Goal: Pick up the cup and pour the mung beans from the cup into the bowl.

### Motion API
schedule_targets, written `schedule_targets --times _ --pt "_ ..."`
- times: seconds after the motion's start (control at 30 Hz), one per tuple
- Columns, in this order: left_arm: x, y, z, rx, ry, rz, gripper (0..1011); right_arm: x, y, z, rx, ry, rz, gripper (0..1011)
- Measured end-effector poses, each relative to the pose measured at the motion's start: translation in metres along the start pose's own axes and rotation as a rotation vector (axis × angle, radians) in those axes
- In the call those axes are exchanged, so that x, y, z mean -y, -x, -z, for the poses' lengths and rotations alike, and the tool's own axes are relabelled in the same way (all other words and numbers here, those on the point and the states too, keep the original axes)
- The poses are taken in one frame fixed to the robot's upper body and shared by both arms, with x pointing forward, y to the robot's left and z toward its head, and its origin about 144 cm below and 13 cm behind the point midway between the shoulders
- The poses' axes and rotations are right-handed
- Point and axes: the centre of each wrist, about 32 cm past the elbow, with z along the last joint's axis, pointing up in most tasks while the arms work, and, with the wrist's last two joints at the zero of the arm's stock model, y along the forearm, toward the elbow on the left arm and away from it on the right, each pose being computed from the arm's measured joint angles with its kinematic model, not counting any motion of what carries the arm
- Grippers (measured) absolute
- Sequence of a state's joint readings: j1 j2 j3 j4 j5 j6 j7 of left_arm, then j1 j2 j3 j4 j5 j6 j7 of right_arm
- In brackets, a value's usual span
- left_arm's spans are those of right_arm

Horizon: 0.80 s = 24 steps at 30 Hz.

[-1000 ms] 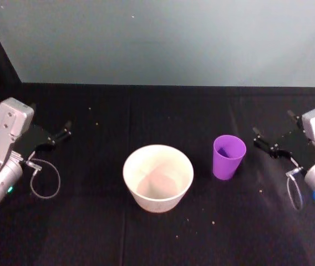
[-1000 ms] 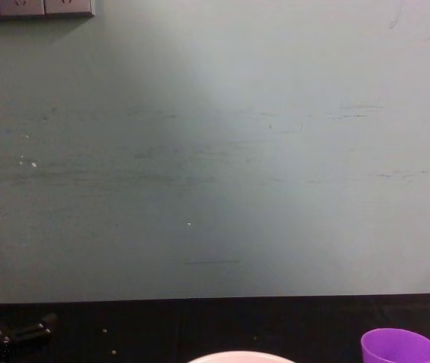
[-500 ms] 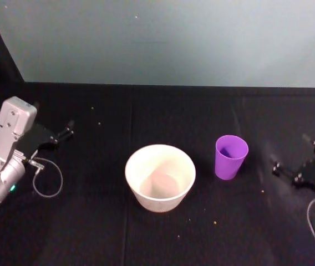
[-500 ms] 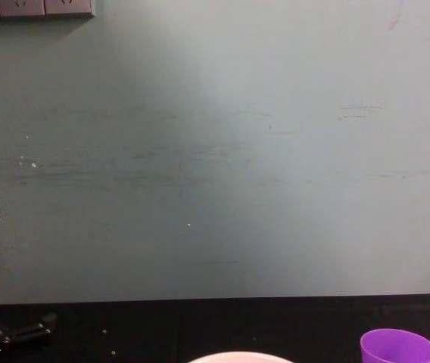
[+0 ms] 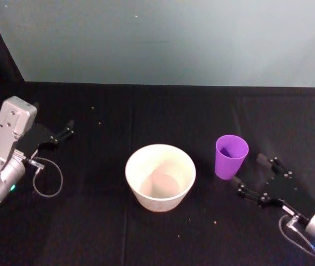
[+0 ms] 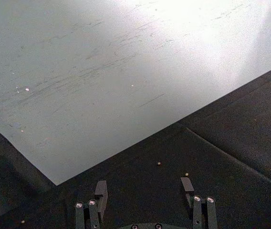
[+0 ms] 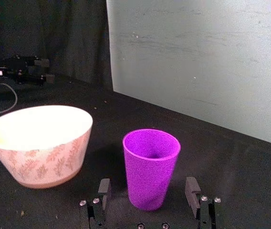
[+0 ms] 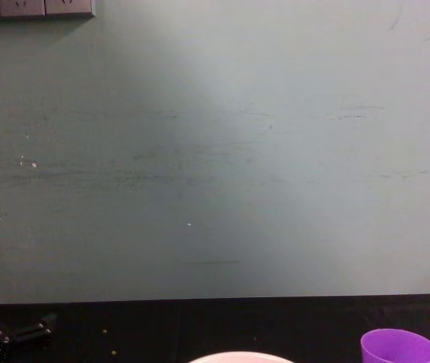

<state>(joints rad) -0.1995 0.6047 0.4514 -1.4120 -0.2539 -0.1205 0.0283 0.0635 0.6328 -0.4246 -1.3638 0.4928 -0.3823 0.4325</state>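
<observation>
**Right gripper closes in on the cup**

The right gripper [image 5: 250, 175] has swung in from the right edge of the table [image 5: 146, 111] and now sits just beside the cup [image 5: 231, 157], fingers spread apart. The cup stands upright, right of the bowl [image 5: 157, 203]; its contents look too shadowed to tell. The left gripper [image 5: 67, 128], fingers apart, is parked far left.
</observation>
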Motion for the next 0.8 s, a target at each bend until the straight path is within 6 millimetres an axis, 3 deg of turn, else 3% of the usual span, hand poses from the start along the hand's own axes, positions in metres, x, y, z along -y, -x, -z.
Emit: schedule_targets --times 0.8 --pt "0.000 0.000 0.000 0.000 0.000 0.000 1000 -0.056 0.008 -0.008 -0.055 0.000 0.054 1003"
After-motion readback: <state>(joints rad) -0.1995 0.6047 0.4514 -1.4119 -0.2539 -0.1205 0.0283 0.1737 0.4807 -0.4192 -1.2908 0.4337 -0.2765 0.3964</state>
